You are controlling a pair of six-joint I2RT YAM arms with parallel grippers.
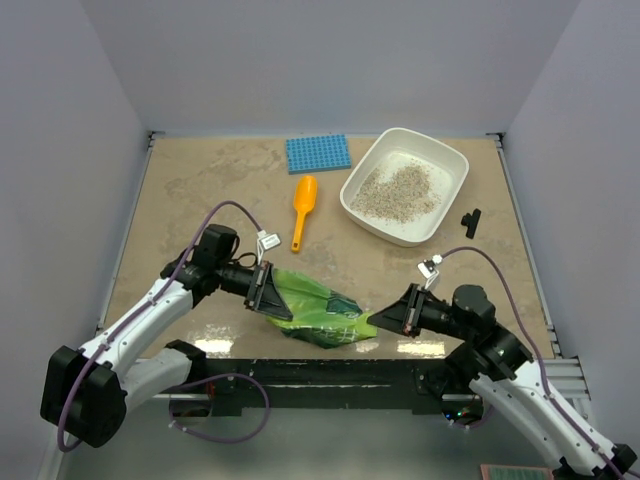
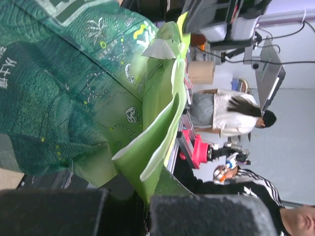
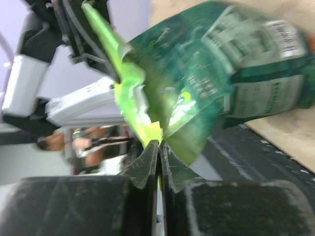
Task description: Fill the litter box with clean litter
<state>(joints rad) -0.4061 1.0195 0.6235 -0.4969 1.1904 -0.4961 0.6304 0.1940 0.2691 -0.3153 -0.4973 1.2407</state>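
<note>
Holding green bag (image 1: 318, 308) near front tabletop (image 1: 200, 195) edge, clamped tight in left jaws at one end, in right jaws at opposite corner. Pouring step, likely unfinished: litter box (image 1: 452, 160) at back, just right of centre, well apart, thin clean litter (image 1: 400, 192) inside. Next: carry across, tip mouth over box.

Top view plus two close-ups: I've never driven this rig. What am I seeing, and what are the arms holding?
The top view looks down on a table from above and behind two robot arms. The other two pictures come from wrist cameras, each looking along its own fingers. The arms hold a green bag between them, the left gripper and right gripper each shut on one end. Farther back: a white litter box holding some litter, an orange scoop, a blue mat, a small black part.
</note>
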